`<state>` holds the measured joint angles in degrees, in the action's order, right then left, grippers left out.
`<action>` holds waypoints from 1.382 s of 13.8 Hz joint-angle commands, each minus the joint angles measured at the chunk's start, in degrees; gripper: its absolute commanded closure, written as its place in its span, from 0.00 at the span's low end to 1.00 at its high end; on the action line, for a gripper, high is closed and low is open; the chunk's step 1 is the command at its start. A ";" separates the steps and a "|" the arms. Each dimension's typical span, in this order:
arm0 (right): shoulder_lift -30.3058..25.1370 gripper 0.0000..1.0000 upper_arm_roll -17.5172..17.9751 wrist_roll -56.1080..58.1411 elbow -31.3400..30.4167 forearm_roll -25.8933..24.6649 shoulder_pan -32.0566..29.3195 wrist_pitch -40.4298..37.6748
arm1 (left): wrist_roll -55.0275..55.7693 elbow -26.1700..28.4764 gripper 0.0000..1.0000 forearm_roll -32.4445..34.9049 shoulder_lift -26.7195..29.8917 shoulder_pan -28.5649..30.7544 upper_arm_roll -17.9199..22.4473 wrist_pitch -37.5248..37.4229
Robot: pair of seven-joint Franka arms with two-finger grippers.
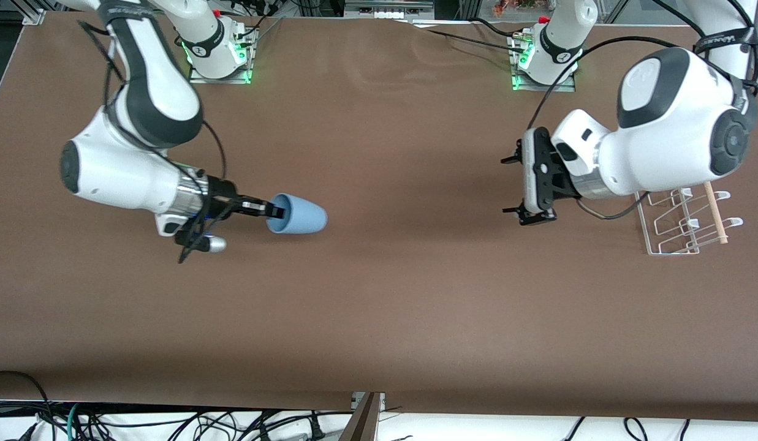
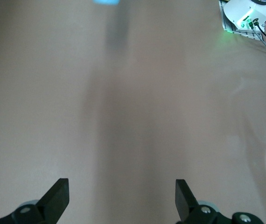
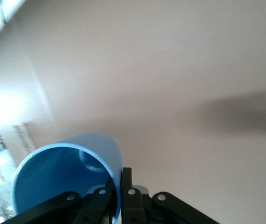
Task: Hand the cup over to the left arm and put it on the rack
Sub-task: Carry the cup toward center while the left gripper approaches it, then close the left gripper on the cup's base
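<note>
My right gripper (image 1: 276,211) is shut on the rim of the light-blue cup (image 1: 299,215), with one finger inside the mouth and one outside. It holds the cup on its side over the table toward the right arm's end, base pointing at the left arm. In the right wrist view the cup (image 3: 67,172) fills the lower corner at the gripper (image 3: 118,179). My left gripper (image 1: 509,185) is open and empty, turned toward the cup, beside the white wire rack (image 1: 651,239). In the left wrist view the gripper (image 2: 122,186) faces bare table, with the cup (image 2: 107,2) at the frame's edge.
The rack's pale wooden dowel (image 1: 716,214) runs along its side at the left arm's end of the table. The brown table (image 1: 415,275) lies bare between the two grippers. The right arm's base (image 2: 245,16) shows in the left wrist view.
</note>
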<state>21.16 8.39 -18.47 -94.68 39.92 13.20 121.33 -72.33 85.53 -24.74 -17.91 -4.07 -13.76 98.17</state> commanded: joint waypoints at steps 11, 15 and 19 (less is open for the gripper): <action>5.21 1.00 0.57 -14.40 9.07 7.52 16.85 17.97 | -2.64 7.81 0.00 0.13 2.27 -2.87 -4.61 17.58; 7.32 1.00 1.02 -14.13 13.55 10.79 17.03 17.88 | -2.12 7.55 0.00 3.03 2.09 -2.96 -4.96 19.77; 7.85 1.00 1.72 -14.05 13.82 10.79 17.29 18.15 | 0.07 7.20 0.00 2.59 1.92 -3.05 -5.23 22.07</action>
<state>27.70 9.53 -32.77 -82.95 49.35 30.10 139.20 -73.37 91.53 -22.56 -17.45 -7.12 -18.72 118.82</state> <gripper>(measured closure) 0.952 0.000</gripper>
